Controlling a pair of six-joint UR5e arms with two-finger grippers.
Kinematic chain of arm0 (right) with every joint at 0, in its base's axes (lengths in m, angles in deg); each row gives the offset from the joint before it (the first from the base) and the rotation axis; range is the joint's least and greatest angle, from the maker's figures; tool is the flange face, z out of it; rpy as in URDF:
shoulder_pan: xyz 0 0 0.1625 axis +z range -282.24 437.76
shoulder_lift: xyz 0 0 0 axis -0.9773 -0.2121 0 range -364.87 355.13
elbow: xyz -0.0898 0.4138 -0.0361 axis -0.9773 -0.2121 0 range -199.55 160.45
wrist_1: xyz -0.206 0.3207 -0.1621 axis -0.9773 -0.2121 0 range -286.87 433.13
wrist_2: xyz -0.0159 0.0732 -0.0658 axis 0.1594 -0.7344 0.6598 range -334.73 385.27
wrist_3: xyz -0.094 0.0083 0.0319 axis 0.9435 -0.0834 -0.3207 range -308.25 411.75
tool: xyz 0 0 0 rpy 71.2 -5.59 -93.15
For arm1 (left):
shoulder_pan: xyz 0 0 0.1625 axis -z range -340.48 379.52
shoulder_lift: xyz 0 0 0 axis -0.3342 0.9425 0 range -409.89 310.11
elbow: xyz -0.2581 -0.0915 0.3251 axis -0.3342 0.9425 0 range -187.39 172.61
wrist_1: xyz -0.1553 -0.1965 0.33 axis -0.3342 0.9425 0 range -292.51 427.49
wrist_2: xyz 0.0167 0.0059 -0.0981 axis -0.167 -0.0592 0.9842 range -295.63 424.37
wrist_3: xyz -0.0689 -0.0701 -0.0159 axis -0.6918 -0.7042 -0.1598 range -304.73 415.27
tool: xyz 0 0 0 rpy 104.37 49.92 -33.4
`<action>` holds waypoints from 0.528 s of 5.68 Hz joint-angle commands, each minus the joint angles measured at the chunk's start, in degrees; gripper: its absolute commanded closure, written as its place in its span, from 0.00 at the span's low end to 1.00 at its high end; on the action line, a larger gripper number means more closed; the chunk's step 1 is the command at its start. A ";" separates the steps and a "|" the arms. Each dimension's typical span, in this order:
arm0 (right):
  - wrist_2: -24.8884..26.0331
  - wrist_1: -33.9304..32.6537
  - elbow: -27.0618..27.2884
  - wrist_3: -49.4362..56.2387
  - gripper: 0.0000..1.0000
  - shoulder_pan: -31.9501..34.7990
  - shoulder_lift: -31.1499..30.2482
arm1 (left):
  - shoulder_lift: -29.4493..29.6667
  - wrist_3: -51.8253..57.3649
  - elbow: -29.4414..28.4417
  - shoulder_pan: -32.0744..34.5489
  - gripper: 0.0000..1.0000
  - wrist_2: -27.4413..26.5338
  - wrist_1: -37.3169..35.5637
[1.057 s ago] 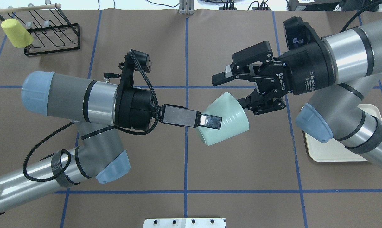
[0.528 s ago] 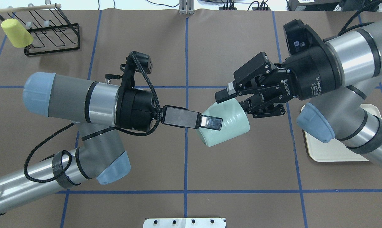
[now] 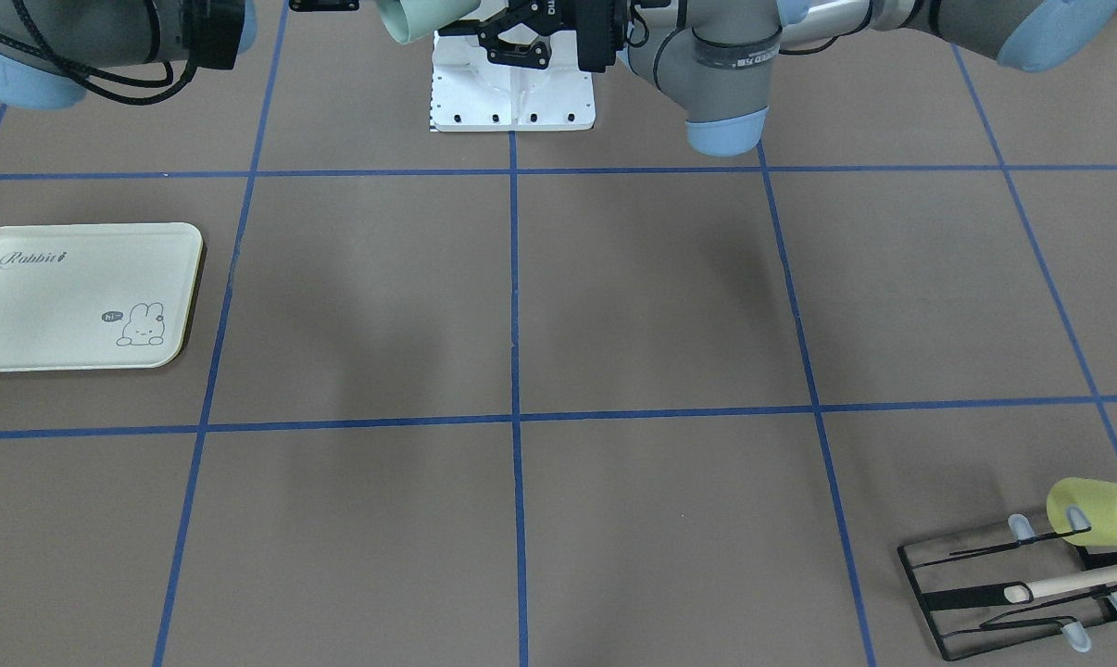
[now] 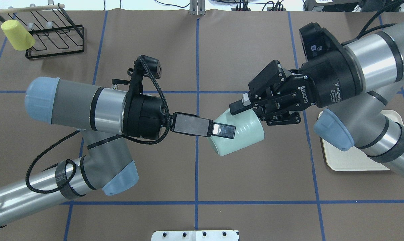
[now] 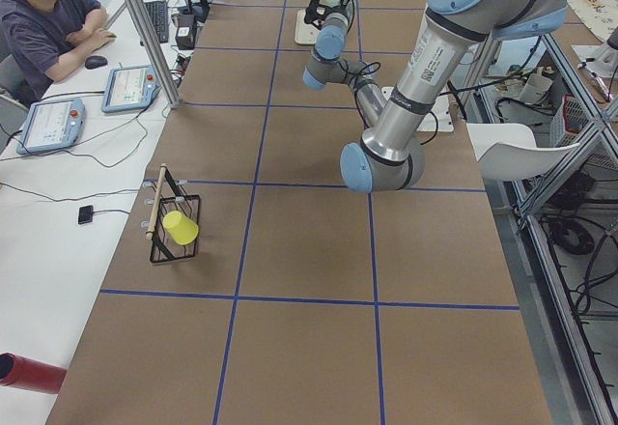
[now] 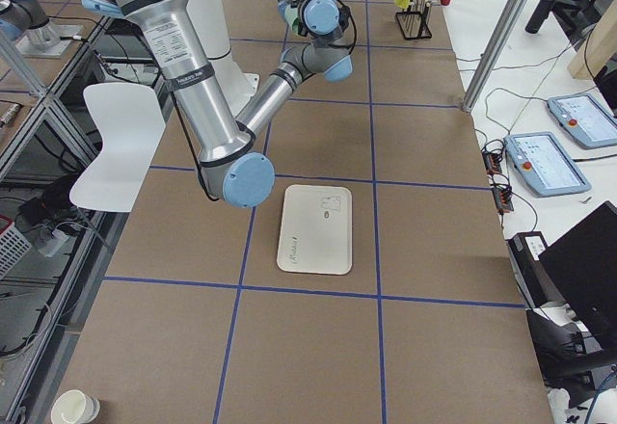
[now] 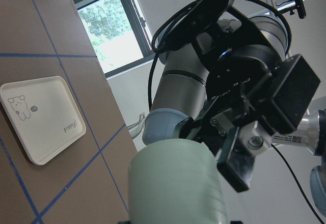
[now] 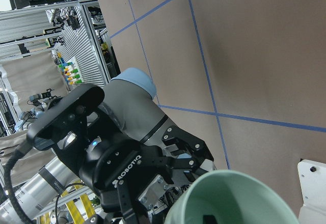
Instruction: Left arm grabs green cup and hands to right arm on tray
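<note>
The pale green cup is held in the air over the table's middle, lying on its side; it also shows in the front view. My left gripper, the one with long flat fingers, is shut on the cup near its base, one finger on top of the wall. My right gripper, marked ROBOTIQ, is closing with its jaws on either side of the cup's rim. Its upper pad lies at the cup's wall; the lower finger is hidden inside the cup. The cream tray lies under my right arm, with nothing on it.
A black wire rack at the far left corner holds a yellow-green cup. The white base plate is at the near edge. An operator sits beside the table in the left side view.
My right gripper has closed part way, so its jaws now sit on either side of the cup's rim. My left arm has stayed still with the cup.
</note>
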 commanded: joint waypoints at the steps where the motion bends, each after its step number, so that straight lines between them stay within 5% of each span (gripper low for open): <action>1: -0.16 -0.01 -0.06 0.09 0.91 0.00 -0.02 | 0.33 0.00 -0.31 0.00 0.98 0.00 0.00; 3: -0.77 0.17 0.02 0.18 1.00 0.87 -0.10 | 1.73 -4.44 -0.75 0.08 0.00 0.09 0.00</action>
